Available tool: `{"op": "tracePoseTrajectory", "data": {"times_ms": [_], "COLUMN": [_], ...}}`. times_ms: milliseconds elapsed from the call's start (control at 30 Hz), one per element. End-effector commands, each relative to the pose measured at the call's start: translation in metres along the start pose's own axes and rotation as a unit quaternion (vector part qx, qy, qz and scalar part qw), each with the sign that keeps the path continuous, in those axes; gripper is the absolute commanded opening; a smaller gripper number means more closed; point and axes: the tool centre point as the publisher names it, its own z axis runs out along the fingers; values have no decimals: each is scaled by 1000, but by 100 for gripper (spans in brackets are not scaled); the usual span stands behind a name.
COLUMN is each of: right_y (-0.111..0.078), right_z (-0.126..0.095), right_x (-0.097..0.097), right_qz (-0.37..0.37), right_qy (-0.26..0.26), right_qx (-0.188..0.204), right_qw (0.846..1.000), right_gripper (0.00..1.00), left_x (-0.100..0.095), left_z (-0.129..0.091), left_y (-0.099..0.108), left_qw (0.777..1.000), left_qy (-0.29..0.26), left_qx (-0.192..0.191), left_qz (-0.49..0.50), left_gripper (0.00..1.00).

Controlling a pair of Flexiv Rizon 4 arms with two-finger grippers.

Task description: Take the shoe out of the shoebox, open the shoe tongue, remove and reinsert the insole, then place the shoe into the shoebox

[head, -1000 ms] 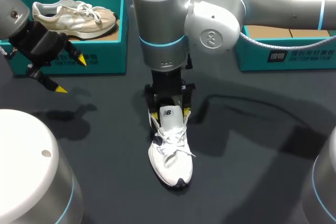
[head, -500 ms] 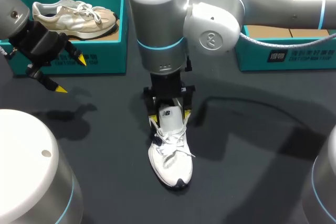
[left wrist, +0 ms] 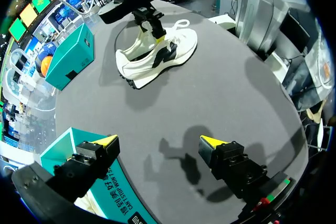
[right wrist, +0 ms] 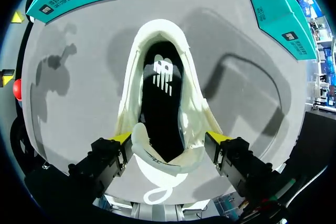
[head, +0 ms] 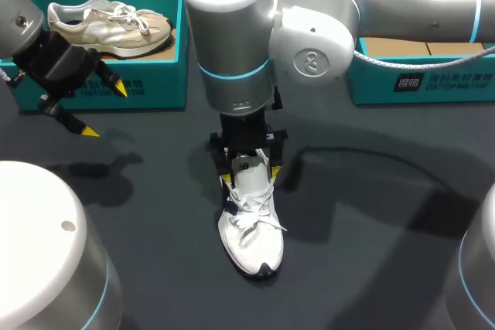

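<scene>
A white shoe [head: 249,229] stands on the dark table, toe toward me. My right gripper [head: 250,174] hangs over its heel end, open, with a yellow fingertip [right wrist: 121,138] on each side of the upper. In the right wrist view the shoe's mouth [right wrist: 160,103] gapes between the fingers, showing a black insole [right wrist: 161,72] with a white logo, and the white tongue [right wrist: 157,156] lies folded toward the laces. My left gripper [head: 102,110] stands open and empty in front of the teal shoebox [head: 158,86]. From the left wrist view the white shoe [left wrist: 157,56] lies far ahead of that gripper [left wrist: 158,141].
The teal shoebox at the back left holds a beige shoe [head: 108,25]. A second teal box [head: 421,75] stands at the back right. My right arm [head: 325,13] stretches across the back of the table from the right.
My right arm has shifted slightly left and lower over the shoe, hiding more of the tongue's logo. Its jaws have widened a little. The left arm has not moved.
</scene>
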Motion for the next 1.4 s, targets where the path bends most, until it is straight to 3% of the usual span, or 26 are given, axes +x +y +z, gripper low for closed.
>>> {"op": "tracePoseTrajectory", "data": {"times_ms": [33,467,733,833,867,933,967,1400], "right_y": [-7,-42,-59,-61,-61,-60,-60,-43], "right_z": [-1,-19,-33,-37,-37,-38,-39,-33], "right_x": [0,4,11,13,14,16,16,20], "right_qz": [0,15,9,4,2,-1,-2,-1], "right_qy": [1,-2,0,-1,-2,-1,0,3], "right_qx": [-4,-31,-59,-68,-70,-74,-76,-91], "right_qw": [1000,999,998,998,998,997,997,996], "right_gripper": [85,84,77,73,68,49,47,39], "left_x": [1,1,1,1,1,1,1,1], "left_z": [0,0,0,0,0,0,0,0], "left_y": [0,0,0,0,0,0,0,0], "left_qw": [1000,1000,1000,1000,1000,1000,1000,1000], "left_qy": [0,0,0,0,0,0,0,0], "left_qx": [-1,-1,-1,-1,-1,-1,-1,-1], "left_qz": [1,1,1,1,1,1,1,1], "left_gripper": [100,100,100,100,100,100,100,100]}}
